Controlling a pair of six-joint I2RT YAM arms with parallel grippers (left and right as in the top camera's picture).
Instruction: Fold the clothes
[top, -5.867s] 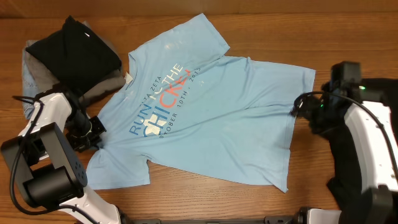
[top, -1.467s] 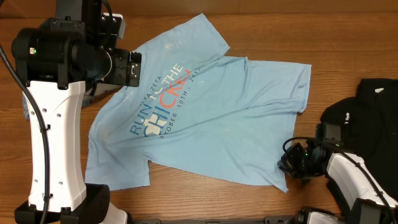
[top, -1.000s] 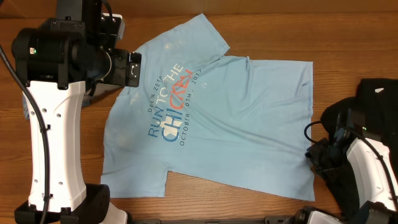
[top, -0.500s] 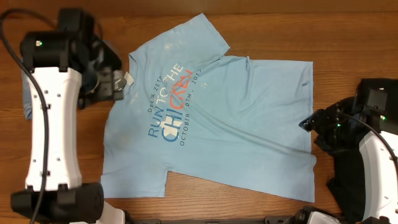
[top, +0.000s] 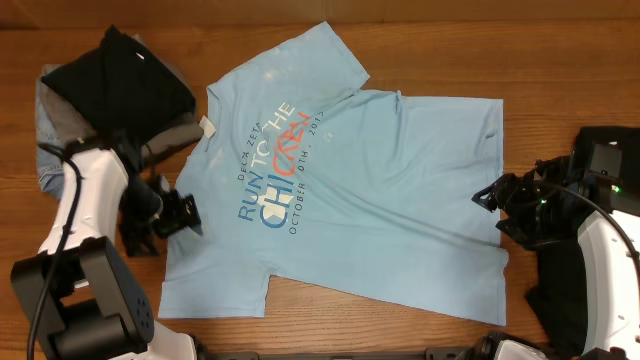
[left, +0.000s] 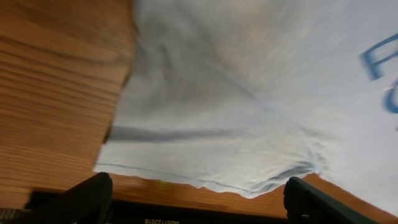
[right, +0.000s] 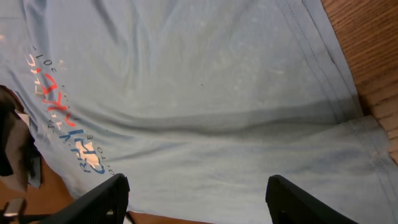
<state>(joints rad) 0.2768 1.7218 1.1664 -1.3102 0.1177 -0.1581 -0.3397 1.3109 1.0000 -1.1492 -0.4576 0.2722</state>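
Note:
The clothes, a light blue T-shirt (top: 370, 190) with orange-red and white chest lettering (top: 275, 165), lie spread flat on the wooden table, with the white neck tag (top: 206, 125) at the upper left. My left gripper (top: 186, 212) is low at the shirt's left edge. In the left wrist view it (left: 199, 200) is open over bare wood, with the shirt's edge (left: 205, 180) just ahead. My right gripper (top: 488, 196) hovers over the hem on the right. The right wrist view shows it (right: 198, 198) open above the shirt's cloth (right: 205, 93), holding nothing.
A pile of dark and grey garments (top: 120, 85) sits at the back left beside the collar. A black garment (top: 553, 300) lies under my right arm at the right edge. Bare wood (top: 560, 60) shows around the shirt.
My left gripper rose and opened at the shirt's left edge. My right gripper went to the lower hem corner and back to mid-hem and closed slightly. The shirt now lies flatter.

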